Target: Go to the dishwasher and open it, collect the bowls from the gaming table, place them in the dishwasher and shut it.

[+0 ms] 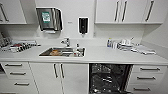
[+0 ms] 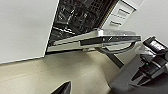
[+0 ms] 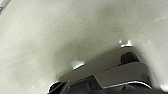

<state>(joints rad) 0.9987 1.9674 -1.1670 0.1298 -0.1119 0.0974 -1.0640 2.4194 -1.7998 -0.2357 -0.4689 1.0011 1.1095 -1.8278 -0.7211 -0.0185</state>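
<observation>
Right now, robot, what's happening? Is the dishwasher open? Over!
Dishwasher open, door lowered, racks showing. Grippers: can't tell. Standing at the counter, sink left of the dishwasher. No bowls seen.

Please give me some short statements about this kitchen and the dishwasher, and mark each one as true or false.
1. The dishwasher is open, and its dark racks show. True.
2. The dishwasher stands left of the sink. False: it is under the counter to the right of the sink.
3. In the left wrist view, the dishwasher door is lowered partway. True.
4. The paper towel dispenser stands on the counter. False: it hangs on the wall above the sink.
5. The cabinet doors under the sink are open. False: they are closed.
</observation>
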